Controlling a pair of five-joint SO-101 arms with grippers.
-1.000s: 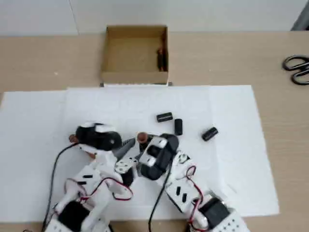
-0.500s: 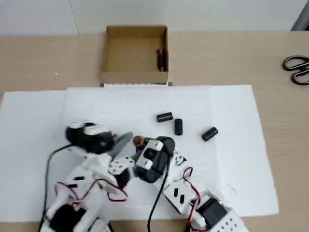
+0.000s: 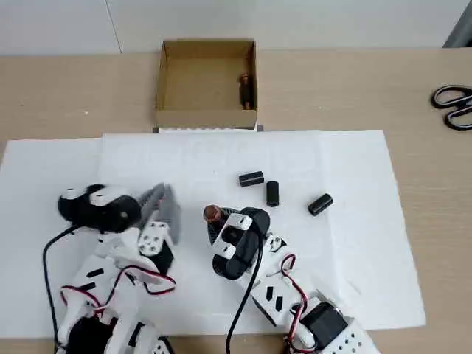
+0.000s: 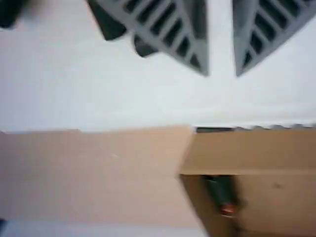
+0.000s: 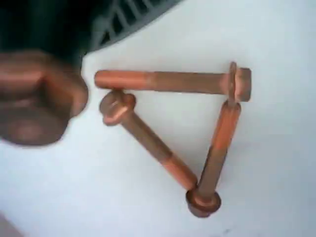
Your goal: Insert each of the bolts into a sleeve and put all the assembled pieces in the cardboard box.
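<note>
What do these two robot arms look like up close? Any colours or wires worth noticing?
Both are built of white plastic links joined by black motor blocks. The left arm and right arm each carry looped red wires and a thin black cable trailing back. The left arm's fingers are grey and triangular, with slotted ribs.

Colour and pattern record: table surface and parts.
Three bolts (image 5: pixel 173 81) are noted as copper-orange, brighter along the threaded ends; a fourth bolt (image 5: pixel 34 103), close to the lens, is recorded as copper-brown. Sleeves (image 3: pixel 251 178) are black. The cardboard box (image 3: pixel 169 81) is plain tan. The left gripper (image 4: pixel 220 69) is grey with slatted ribbing. The paper sheet (image 3: pixel 354 243) is white, the table (image 3: pixel 74 88) pale wood, the scissors (image 3: pixel 451 103) black.
</note>
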